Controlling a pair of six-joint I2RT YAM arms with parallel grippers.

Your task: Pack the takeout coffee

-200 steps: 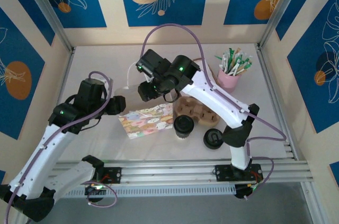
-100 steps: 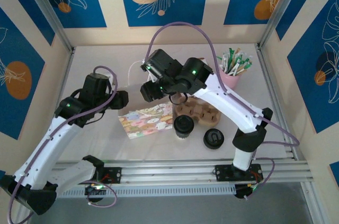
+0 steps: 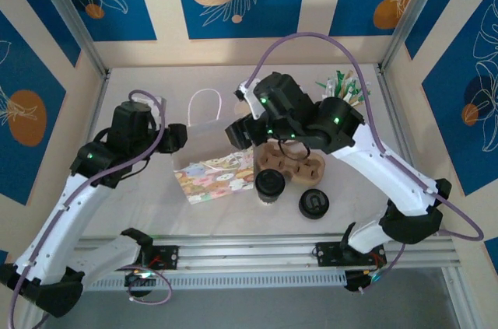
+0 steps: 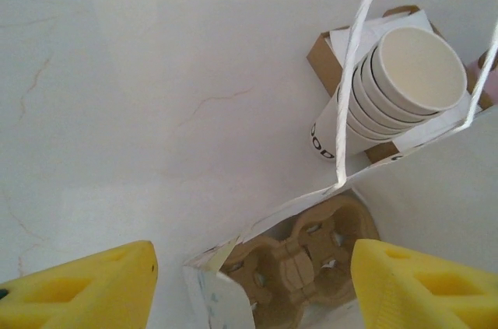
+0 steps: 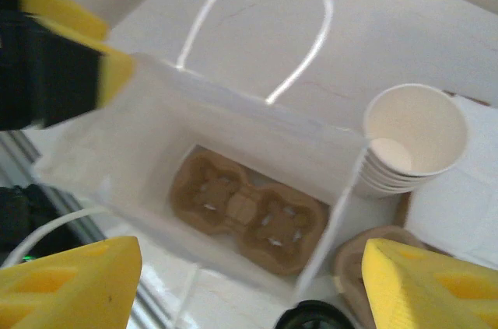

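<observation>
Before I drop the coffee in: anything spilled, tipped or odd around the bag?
Nothing stands out. The bag stands open, a cup carrier flat inside; the takeout coffee sits upright and lidded beside it, no spill visible.

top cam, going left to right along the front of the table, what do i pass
patterned paper bag → takeout coffee → loose black lid
</observation>
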